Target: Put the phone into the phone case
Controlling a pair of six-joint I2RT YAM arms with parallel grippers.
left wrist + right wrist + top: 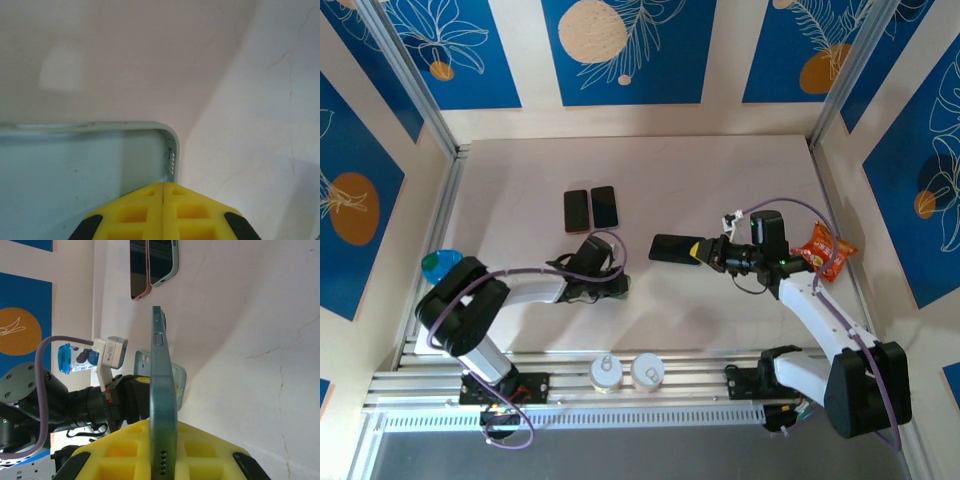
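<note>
Aluminium rail at the near edge carries two white round cups (606, 371) (647, 371) (or lids, hard to tell from above) side by side between the arm bases.

Just beyond, on the left half of the table (720, 170), the left gripper (164, 187) has its yellow fingers pressed fully together. The pale blue-green phone case (75, 170) is at its tip, and the case's side wall runs into the seam between the fingers, so the case looks pinched by its edge. The case's rounded corner pokes out ahead of the fingertips over the bare tabletop.

To the right, the right gripper (164, 440) is clamped on the phone (162, 385). Its own camera sees the phone edge-on, with the side buttons facing that camera. From overhead the phone lies level with its dark broad face up and its free end pointing left toward the case. A clear gap separates the two.

A blue-capped bottle stands by the left wall, and a red-orange snack bag (823, 250) sits beside the right arm.

Farther back, two more phones lie flat and touching, one pink-rimmed (140, 270) and one pale-rimmed (162, 260).
</note>
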